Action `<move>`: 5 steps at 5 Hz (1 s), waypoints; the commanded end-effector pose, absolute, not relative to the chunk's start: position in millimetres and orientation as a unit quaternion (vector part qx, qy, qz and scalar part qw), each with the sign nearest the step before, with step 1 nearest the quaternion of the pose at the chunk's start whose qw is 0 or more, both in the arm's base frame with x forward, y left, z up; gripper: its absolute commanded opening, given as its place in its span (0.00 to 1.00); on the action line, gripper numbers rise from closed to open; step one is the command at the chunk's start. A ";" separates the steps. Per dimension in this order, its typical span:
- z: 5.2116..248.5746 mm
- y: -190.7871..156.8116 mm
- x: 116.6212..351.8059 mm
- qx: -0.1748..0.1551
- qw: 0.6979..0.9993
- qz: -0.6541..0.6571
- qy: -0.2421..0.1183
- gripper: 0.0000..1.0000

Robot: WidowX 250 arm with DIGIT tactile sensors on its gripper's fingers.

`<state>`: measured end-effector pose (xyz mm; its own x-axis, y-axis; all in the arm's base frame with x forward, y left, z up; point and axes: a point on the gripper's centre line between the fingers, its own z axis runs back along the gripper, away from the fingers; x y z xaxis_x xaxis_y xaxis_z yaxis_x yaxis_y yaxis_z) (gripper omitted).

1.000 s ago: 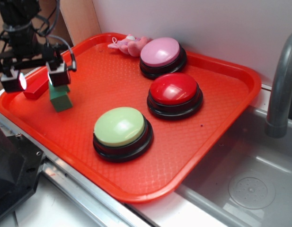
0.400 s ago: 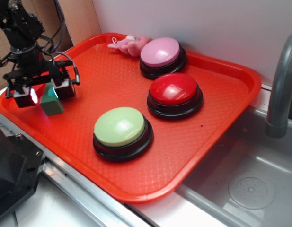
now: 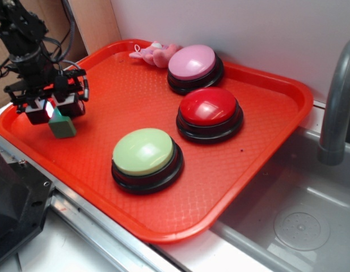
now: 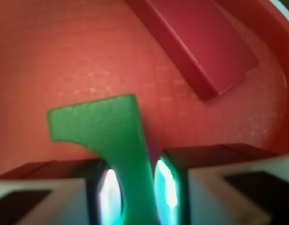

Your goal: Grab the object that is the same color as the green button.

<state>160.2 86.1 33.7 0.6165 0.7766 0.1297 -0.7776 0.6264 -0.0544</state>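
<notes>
Your gripper [image 3: 50,107] is clamped on the green block [image 3: 62,126] at the left of the frame, on the red tray [image 3: 260,141]. The green button [image 3: 145,153] sits lower centre, well apart.

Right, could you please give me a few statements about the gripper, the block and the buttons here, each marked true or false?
1. The gripper has its fingers on either side of the green block. True.
2. The green button stands between the pink and red buttons. False: the red button is the middle one, with the pink button behind it.
3. A red bar lies on the tray beyond the block in the wrist view. True.
4. The block sits on top of the green button. False: it is at the tray's left edge, well apart from the button.
5. A pink toy lies at the tray's back edge beside the pink button. True.
</notes>
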 end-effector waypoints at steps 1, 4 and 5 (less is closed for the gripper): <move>109.0 68.4 178.2 0.063 0.925 0.361 -0.100 0.00; 178.5 15.0 202.5 -0.003 0.985 0.149 -0.081 0.00; 176.0 27.9 201.5 0.019 0.989 0.126 -0.075 0.00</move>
